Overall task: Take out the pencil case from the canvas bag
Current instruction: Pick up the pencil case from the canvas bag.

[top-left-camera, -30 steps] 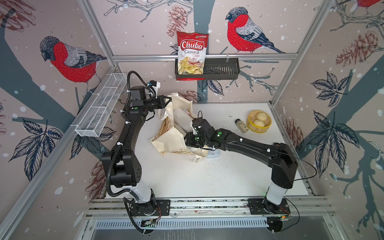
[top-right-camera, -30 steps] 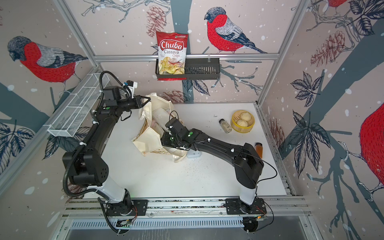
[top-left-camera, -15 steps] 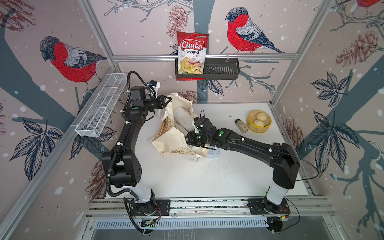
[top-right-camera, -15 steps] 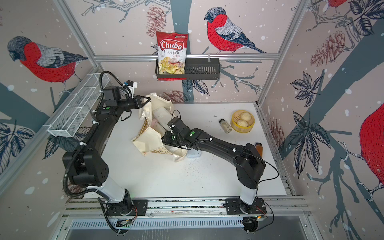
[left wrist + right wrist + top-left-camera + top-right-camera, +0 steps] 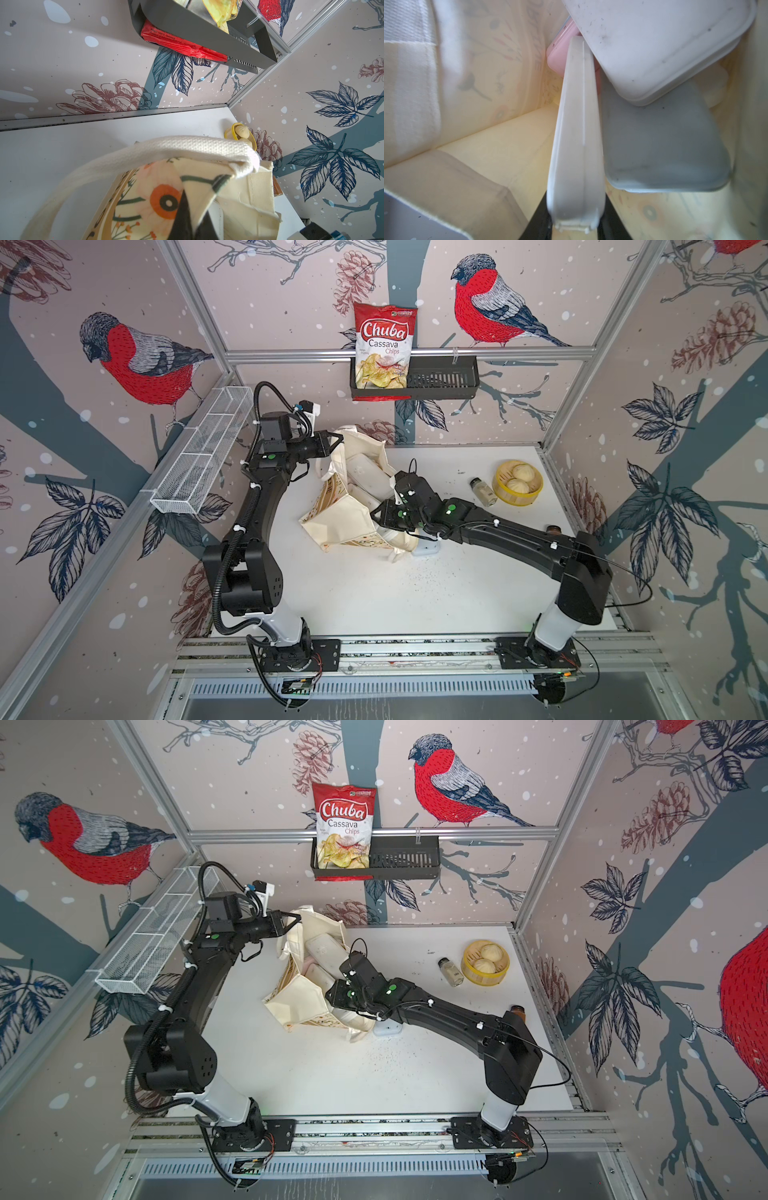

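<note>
**Inside the bag's mouth: one case pinched, three more beside it**

Between the two grippers we find a single canvas bag (image 5: pixel 345 522), slumped on the white table (image 5: pixel 374 597) with its mouth turned toward the right arm. The left gripper (image 5: pixel 334 439) is pressed together on a fold of the bag's rim. In its wrist view the cloth is caught between the dark fingers (image 5: pixel 181 216), just under one cream loop handle (image 5: pixel 166 145).

The right gripper (image 5: pixel 574 216) reaches into the bag's mouth and pinches a slim white case (image 5: pixel 577 135) edgewise, one jaw on each flat face.

We count four cases in the bag. Besides the held one, a grey case (image 5: pixel 664 145) leans against one of its flat faces. A large white case (image 5: pixel 654 41) lies over them, further past the fingertips. A pink case (image 5: pixel 558 56) sits deepest, beyond the held case's far end. Which of the four the task means we cannot tell; all are inside the bag.

Well away from the right gripper, behind its wrist, stand one yellow steamer (image 5: pixel 536 499) holding two buns and one small jar (image 5: pixel 484 491) lying beside it. High beyond the left gripper hangs one black wall basket (image 5: pixel 440 377) with one chips packet (image 5: pixel 384 350).
</note>
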`<state>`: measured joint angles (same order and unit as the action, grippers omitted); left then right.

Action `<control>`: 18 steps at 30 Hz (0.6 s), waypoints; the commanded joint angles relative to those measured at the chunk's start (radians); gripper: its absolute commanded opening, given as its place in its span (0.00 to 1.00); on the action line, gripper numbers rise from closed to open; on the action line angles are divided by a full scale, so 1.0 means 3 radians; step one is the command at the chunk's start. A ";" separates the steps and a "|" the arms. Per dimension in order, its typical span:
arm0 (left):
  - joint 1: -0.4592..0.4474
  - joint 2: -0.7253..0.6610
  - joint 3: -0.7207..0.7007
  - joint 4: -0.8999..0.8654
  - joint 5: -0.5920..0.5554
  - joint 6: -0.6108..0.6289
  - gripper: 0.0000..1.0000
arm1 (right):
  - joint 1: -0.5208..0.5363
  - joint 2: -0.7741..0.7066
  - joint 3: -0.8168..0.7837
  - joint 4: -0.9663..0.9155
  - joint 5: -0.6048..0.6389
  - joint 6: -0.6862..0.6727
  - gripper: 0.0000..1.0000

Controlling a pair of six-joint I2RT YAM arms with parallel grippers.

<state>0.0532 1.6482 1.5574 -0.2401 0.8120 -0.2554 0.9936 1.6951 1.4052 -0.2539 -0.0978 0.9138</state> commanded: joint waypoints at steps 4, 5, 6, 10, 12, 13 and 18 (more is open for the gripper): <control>0.0004 -0.0038 -0.0010 0.0317 0.0114 -0.0002 0.00 | -0.0014 0.0015 -0.0021 0.0178 0.0155 -0.0025 0.19; 0.0003 -0.0028 -0.0007 0.0320 0.0125 -0.0009 0.00 | -0.0014 0.0016 -0.0018 0.0178 0.0157 -0.0019 0.19; 0.0005 -0.0024 -0.0009 0.0317 0.0126 -0.0004 0.00 | -0.0015 0.0009 -0.0029 0.0195 0.0171 -0.0019 0.18; 0.0002 -0.0025 -0.0016 0.0341 0.0143 -0.0028 0.00 | -0.0022 -0.0054 -0.0086 0.0278 0.0229 -0.0037 0.20; -0.0003 -0.0023 -0.0039 0.0399 0.0192 -0.0067 0.00 | -0.0037 -0.0032 -0.0089 0.0310 0.0184 -0.0025 0.26; 0.0000 -0.0028 -0.0044 0.0421 0.0206 -0.0076 0.00 | -0.0045 -0.0010 -0.0087 0.0319 0.0151 -0.0012 0.30; -0.0019 -0.0037 -0.0047 0.0402 0.0198 -0.0056 0.00 | -0.0050 0.0126 -0.0097 0.0420 0.0079 0.0038 0.42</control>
<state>0.0502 1.6478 1.5421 -0.2150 0.8379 -0.2665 0.9787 1.7168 1.3773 -0.1802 -0.0757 0.9154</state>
